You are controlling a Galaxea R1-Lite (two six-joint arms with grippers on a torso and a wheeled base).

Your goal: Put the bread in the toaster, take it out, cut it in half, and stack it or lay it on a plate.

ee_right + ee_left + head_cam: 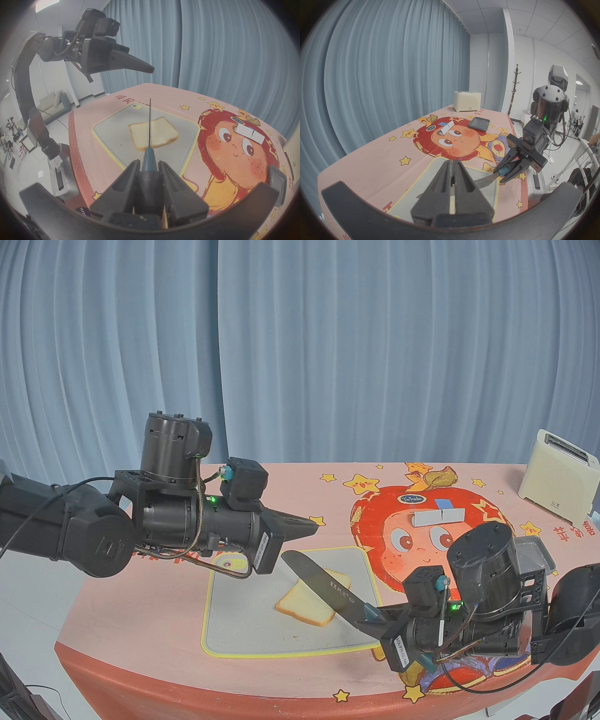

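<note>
One slice of bread [310,604] [153,133] lies flat on the grey cutting board [244,621] [115,140]. My right gripper [382,622] [149,167] is shut on the handle of a knife [325,587] [149,125]. The blade hangs above the slice, crossing its middle. My left gripper [309,527] [453,175] [147,67] is shut and empty, held in the air above the board's far edge. The cream toaster [559,476] [467,101] stands at the far right of the table. A dark tray-like plate [534,555] [479,123] lies behind my right arm.
The pink tablecloth carries a cartoon print with a white paper strip [437,515] on it. Blue curtains close off the back. The table's front edge [187,687] runs just below the board. Open cloth lies left of the board.
</note>
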